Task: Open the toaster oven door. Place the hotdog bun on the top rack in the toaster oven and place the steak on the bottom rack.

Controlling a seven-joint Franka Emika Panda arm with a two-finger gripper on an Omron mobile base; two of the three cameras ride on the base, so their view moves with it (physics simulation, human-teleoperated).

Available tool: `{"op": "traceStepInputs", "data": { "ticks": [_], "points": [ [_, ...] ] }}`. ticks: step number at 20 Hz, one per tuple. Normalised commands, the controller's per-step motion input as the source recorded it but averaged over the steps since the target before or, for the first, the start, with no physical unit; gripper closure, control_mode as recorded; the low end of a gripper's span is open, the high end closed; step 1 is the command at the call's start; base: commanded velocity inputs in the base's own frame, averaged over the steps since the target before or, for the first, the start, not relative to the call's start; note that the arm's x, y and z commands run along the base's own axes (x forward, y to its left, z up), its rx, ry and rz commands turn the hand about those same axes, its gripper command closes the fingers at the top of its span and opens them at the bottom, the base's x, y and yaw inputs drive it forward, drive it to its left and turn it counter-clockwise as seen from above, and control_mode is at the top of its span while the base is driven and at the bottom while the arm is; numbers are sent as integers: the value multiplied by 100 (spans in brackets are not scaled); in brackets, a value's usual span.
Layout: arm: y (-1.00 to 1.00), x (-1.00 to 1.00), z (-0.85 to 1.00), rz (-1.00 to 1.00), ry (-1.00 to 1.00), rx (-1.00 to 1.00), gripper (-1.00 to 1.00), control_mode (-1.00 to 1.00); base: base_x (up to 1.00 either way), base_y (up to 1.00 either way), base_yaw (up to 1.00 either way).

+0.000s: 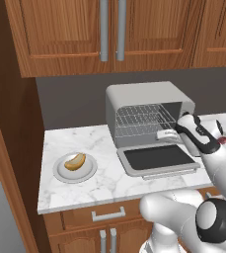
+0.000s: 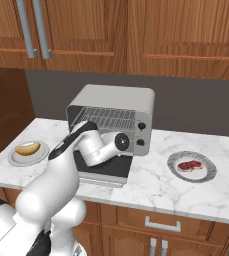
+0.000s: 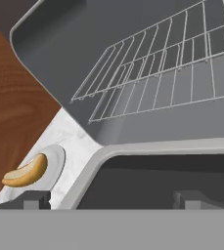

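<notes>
Wide-open, empty, the robot's two-finger gripper (image 3: pixel 111 199) hangs over the lowered dark-glass toaster oven door (image 1: pixel 159 158). Next it should swing left to the golden-tan hotdog bun (image 1: pixel 75 161) on its round grey plate (image 1: pixel 60 174), gripping across the middle.

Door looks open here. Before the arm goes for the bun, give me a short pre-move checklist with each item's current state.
1. toaster oven door fully down, flat on the counter: ok.
2. top rack and bottom rack bare: ok.
3. gripper open and holding nothing: ok.
4. hotdog bun lying on its plate, left of the oven: ok.
5. steak lying on its own plate, right of the oven: ok.
6. Gripper clear of the door and racks before swinging left: cannot tell.
</notes>
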Motion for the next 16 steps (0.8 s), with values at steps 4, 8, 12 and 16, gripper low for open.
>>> {"op": "traceStepInputs", "data": {
  "ticks": [4,8,12,16],
  "points": [
    [-1,31,2,0,4,3,-100,-100,0,0,0],
    [-3,24,0,0,2,5,-100,-100,0,0,0],
    [0,20,-3,0,0,5,-100,-100,0,0,0],
    [0,22,-1,-1,-5,2,-100,-100,0,0,0]
  ]
}}
